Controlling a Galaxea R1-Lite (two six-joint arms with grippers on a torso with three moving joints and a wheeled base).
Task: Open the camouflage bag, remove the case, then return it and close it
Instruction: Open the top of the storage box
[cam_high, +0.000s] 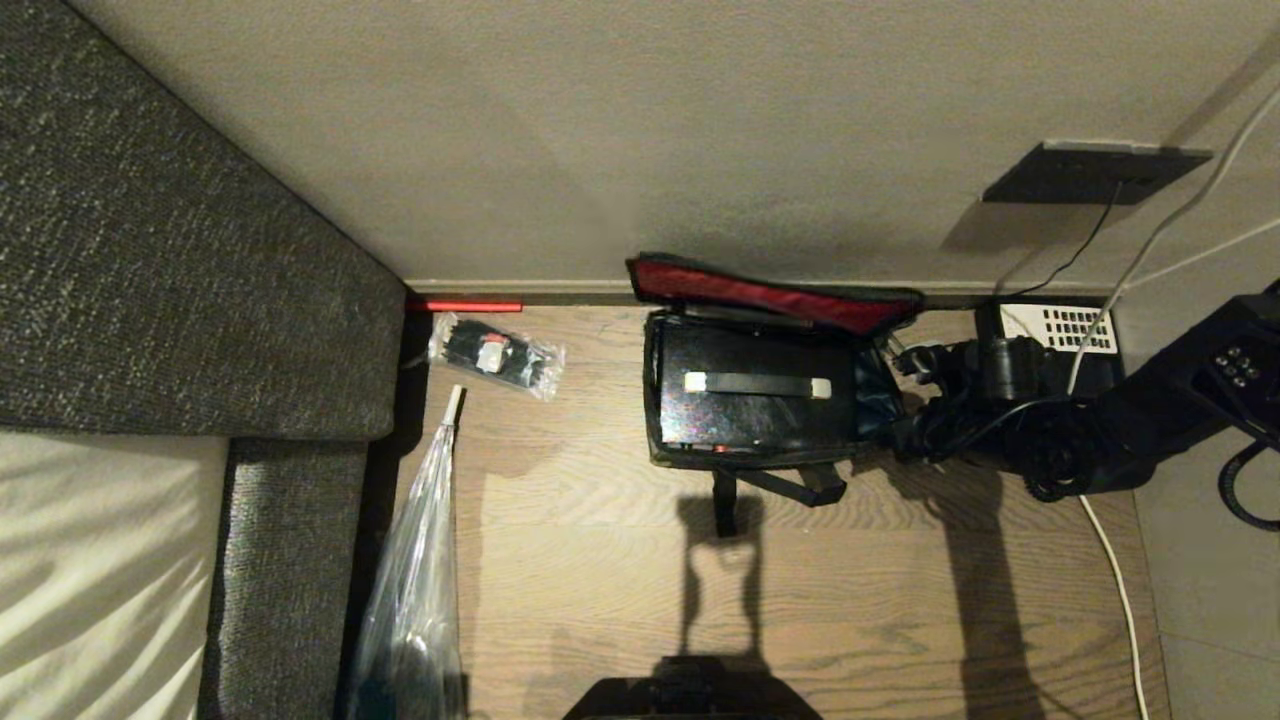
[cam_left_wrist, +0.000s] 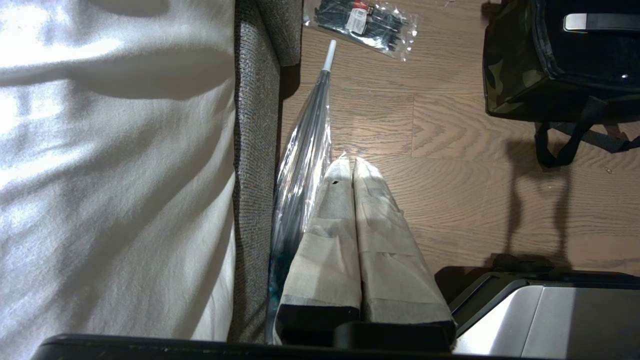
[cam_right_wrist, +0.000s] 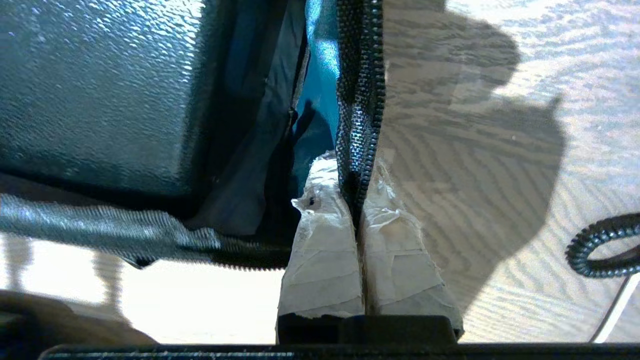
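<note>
Bag's lid is flipped up, and the case (cam_high: 755, 385) sits inside the camouflage bag (cam_high: 762, 375), just left of the right claw (cam_right_wrist: 356, 192). That claw's pinching the zipper edge (cam_right_wrist: 361, 90). Left claw (cam_left_wrist: 354, 172) idles closed. Looks like the opening step; next it needs to let go and grab the case.

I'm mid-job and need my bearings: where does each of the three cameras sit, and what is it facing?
Head view: on the head, looking down at the floor; the camouflage bag lies open against the wall with the case inside; the right arm reaches its right end.
Left wrist view: behind the left hand, shut above the floor by the sofa.
Right wrist view: behind the right hand, shut on the bag's zipper edge.
Shared: head and left wrist views both show the bag and the clear packet.
</note>
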